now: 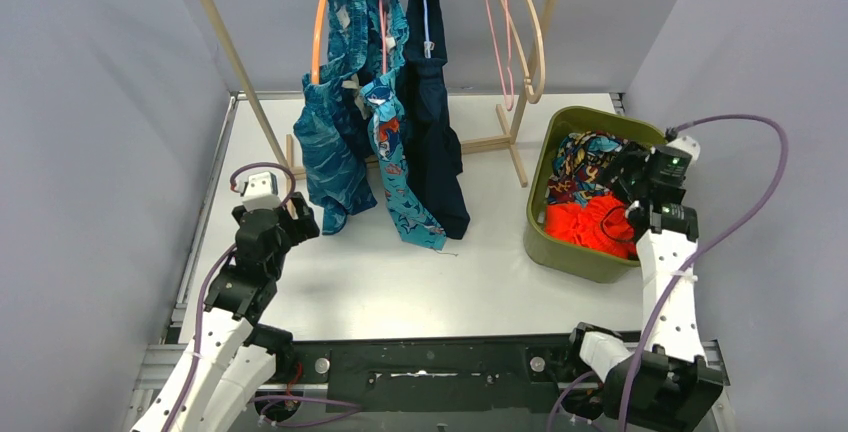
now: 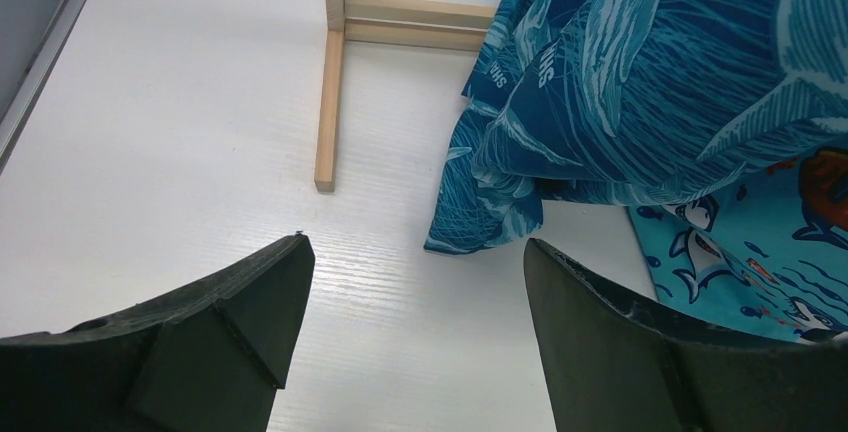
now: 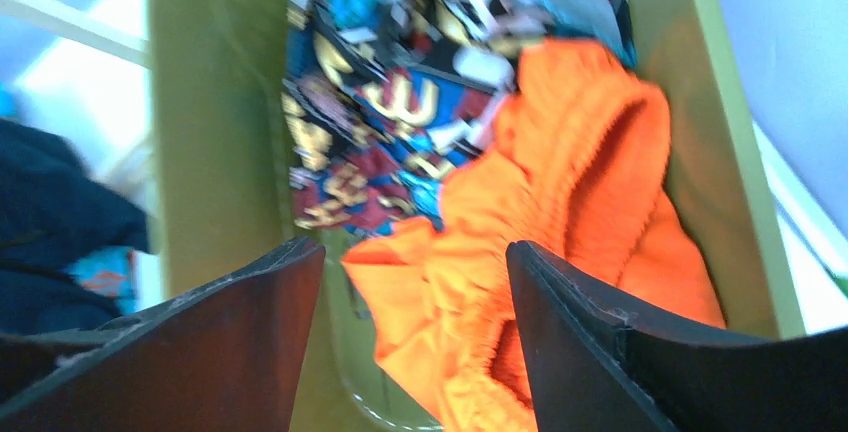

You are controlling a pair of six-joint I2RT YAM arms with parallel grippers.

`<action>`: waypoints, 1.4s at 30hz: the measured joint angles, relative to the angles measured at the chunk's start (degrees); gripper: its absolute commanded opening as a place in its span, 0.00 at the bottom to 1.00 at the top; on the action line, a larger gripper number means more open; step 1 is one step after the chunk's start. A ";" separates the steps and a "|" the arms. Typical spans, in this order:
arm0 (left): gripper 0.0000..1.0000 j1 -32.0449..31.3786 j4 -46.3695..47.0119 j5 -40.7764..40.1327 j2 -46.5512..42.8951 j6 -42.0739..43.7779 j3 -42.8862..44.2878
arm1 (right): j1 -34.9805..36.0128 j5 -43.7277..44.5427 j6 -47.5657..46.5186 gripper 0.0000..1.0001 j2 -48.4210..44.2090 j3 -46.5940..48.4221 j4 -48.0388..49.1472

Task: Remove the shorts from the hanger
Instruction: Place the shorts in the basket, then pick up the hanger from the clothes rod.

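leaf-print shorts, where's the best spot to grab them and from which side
Grip the lower hem of the leaf-print shorts, coming from the left with the left end effector. That corner hangs loose down to the table, nearest that open end effector, while the cartoon-print pair crowds its right side.

The left arm (image 1: 200, 372) and right arm (image 1: 668, 272) show white shells, black joints, looping purple cables (image 1: 748, 117), and dark wedge-shaped jaws.
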 measured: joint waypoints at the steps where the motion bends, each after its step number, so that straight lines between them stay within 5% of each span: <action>1: 0.77 0.00 0.00 0.00 0.15 0.02 0.00 | 0.02 -1.09 -0.28 0.71 -0.59 2.03 -0.04; 9: 0.77 0.22 0.00 -0.02 0.39 0.02 0.00 | 0.59 -17.33 5.53 0.73 -7.89 1.38 5.29; 14: 0.77 0.37 -0.02 -0.15 0.39 0.02 0.00 | 13.86 -20.11 12.41 0.73 -10.95 -8.35 8.50; 23: 0.78 0.74 -0.02 -0.26 0.72 0.02 0.00 | 41.86 -2.95 15.37 0.71 -10.80 -7.15 10.03; 31: 0.79 0.81 -0.02 -0.31 0.72 0.04 0.00 | 64.78 14.86 13.90 0.66 0.81 1.66 9.57; 42: 0.79 1.11 -0.02 -0.26 0.26 0.04 0.00 | 72.91 29.22 6.27 0.70 10.10 21.05 5.40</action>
